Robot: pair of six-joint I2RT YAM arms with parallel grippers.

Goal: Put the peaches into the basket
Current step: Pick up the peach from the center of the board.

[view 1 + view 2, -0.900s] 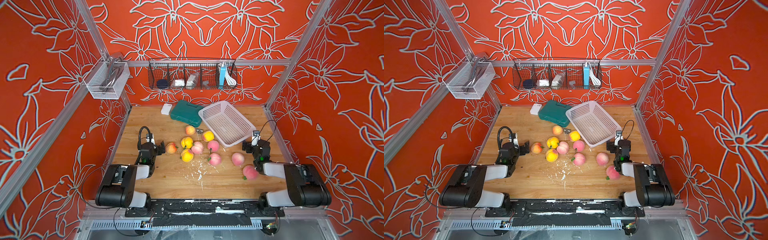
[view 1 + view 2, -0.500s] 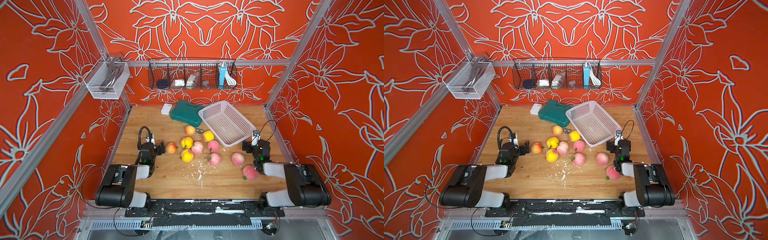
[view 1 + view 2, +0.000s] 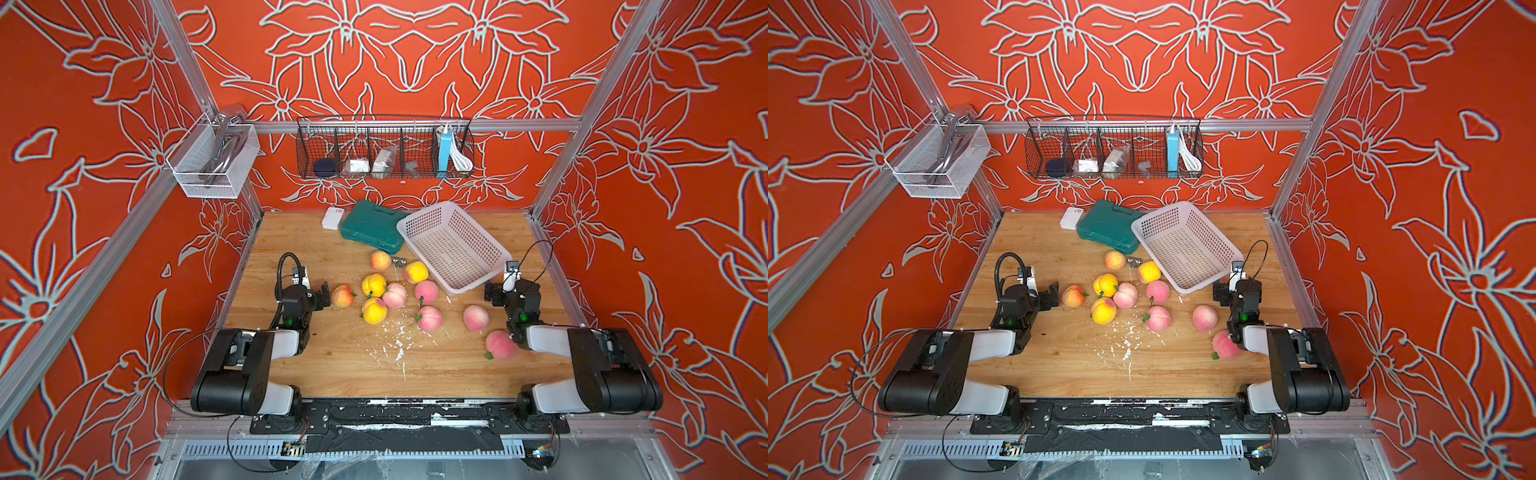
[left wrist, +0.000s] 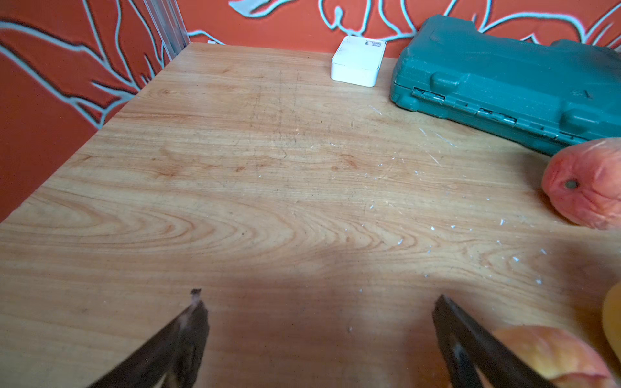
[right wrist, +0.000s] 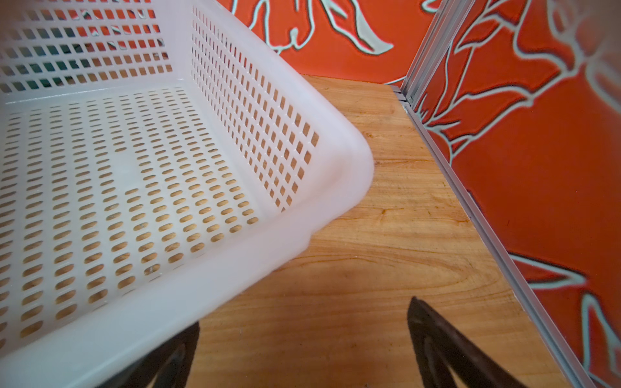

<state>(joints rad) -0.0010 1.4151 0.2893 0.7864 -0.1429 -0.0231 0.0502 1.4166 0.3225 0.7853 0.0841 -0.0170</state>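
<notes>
Several peaches lie loose on the wooden table in both top views: yellow ones [image 3: 374,310], pink ones [image 3: 430,318] and an orange-red one [image 3: 343,296]. The empty pale perforated basket [image 3: 453,249] stands at the back right, tilted against a green case. My left gripper [image 3: 311,285] is open just left of the orange-red peach [image 4: 551,356], which lies outside one finger. My right gripper [image 3: 509,287] is open at the basket's near corner [image 5: 235,278], with bare wood between its fingers and one fingertip hidden under the rim. A pink peach [image 3: 500,344] lies beside the right forearm.
A green tool case [image 3: 372,226] and a small white box [image 3: 332,218] sit at the back. A black wire rack [image 3: 384,149] and a white mesh bin [image 3: 212,162] hang on the walls. White crumbs [image 3: 399,345] dot the table's middle. A small metal piece [image 3: 400,262] lies among the peaches.
</notes>
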